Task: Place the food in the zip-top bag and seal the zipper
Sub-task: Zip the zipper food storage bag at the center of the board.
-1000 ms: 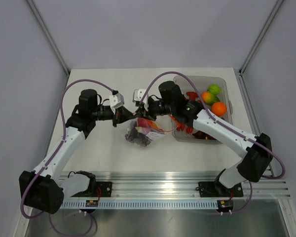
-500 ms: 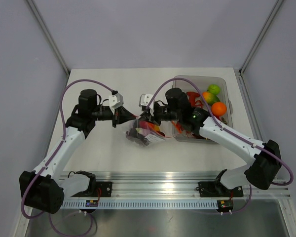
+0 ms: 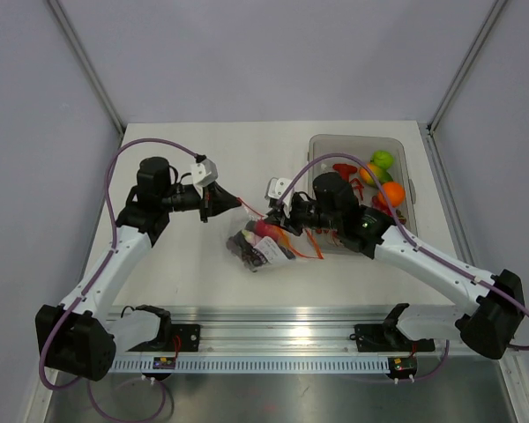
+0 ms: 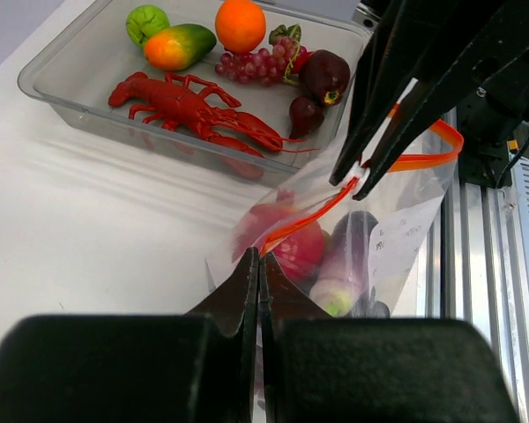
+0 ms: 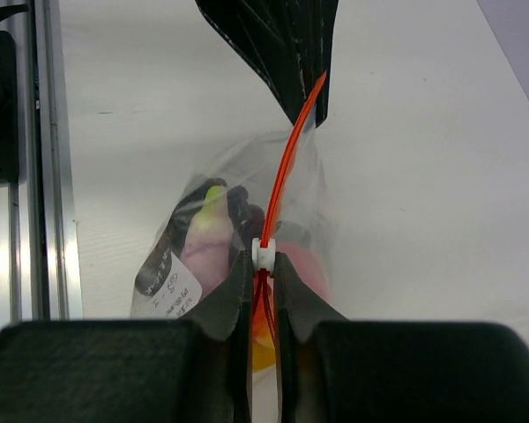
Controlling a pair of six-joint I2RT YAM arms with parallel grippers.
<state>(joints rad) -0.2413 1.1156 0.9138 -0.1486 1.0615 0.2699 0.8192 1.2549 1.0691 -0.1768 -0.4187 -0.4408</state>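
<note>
Zipper [image 5: 290,150] being sealed mid-frame: end pinched by left gripper [image 4: 259,269], slider [image 5: 263,255] clamped by right gripper [image 5: 263,271]; straight pull needed next.

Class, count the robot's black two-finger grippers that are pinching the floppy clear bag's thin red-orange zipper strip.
2. The left gripper pinches one end of the zipper strip; the right gripper clamps its white slider partway along.

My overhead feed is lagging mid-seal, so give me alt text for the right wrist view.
The right gripper is closed on a white slider on the orange zipper, part-way along the zip-top bag. The left gripper pinches the zipper's far end at the top, and toy food shows through the plastic.
</note>
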